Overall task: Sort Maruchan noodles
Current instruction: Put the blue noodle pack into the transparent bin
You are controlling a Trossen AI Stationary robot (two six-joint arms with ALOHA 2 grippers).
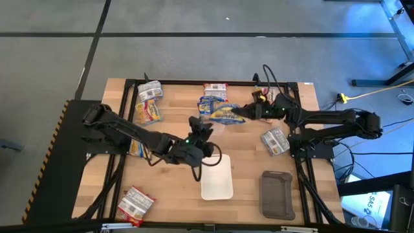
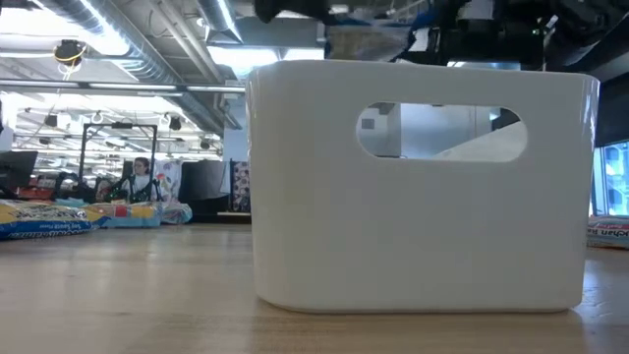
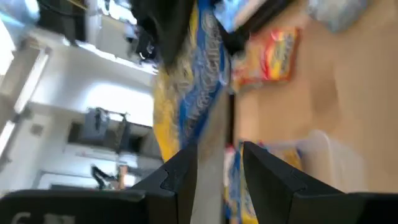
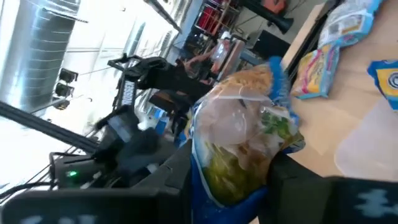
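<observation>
From above: the wooden counter carries ramen packets scattered about. A cluster sits at the far middle, two at the far left, one at the near left corner, one silver-grey packet on the right. A white tray and a dark grey tray sit near the front, both apparently without packets. The right tool is in the air beside the far-middle cluster and has a blue-yellow packet by one end. The left tool sits just beside that same packet's other end, above the white tray's far edge.

Low view: the white tray's wall fills the middle and right of the frame; arms only dark shapes overhead. Packets lie far off on the left.

Left wrist: left tool's fingers stand partly apart, with a blue-yellow packet just ahead; whether they pinch its edge I cannot tell.

Right wrist: right tool closed on the blue-yellow packet, lifted off the counter.

Judgement: first sorting step, one packet picked and perhaps being passed between arms. Next calls for settling which tool carries it, then lowering it into a tray and letting go cleanly.
</observation>
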